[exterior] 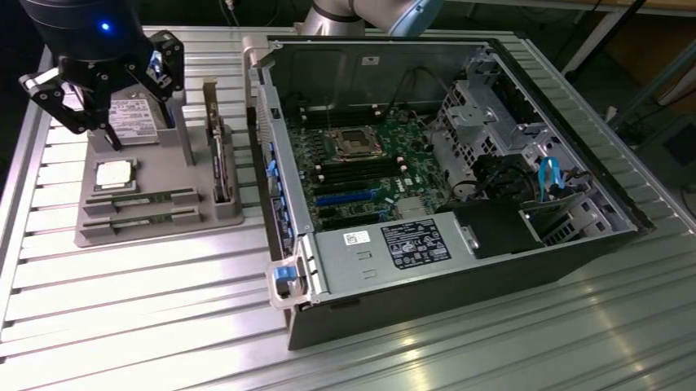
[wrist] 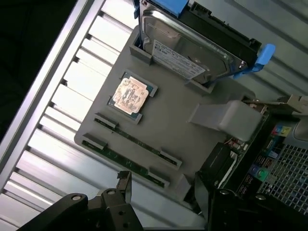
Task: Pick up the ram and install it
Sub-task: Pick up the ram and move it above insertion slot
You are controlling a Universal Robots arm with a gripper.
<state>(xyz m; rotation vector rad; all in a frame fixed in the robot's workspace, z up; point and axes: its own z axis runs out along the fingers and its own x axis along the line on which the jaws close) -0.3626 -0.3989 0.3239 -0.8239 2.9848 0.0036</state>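
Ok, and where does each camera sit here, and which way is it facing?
Exterior view: raised off the arm, looking down on the open computer case and grey tray; the open claw hangs over the tray.
Wrist view: on the wrist, looking down past the claw's fingers onto the tray.
Both show the tray, hard drive, processor, two ram sticks and claw.

- Hand [exterior: 117, 110]: black, two jointed linkage fingers [exterior: 60, 98], visible pivot pins.
- Wrist housing [exterior: 77, 32]: black, cylindrical, one blue indicator light [exterior: 106, 26].
- Arm [exterior: 337, 16]: silver-grey tube, pale blue joint cap.
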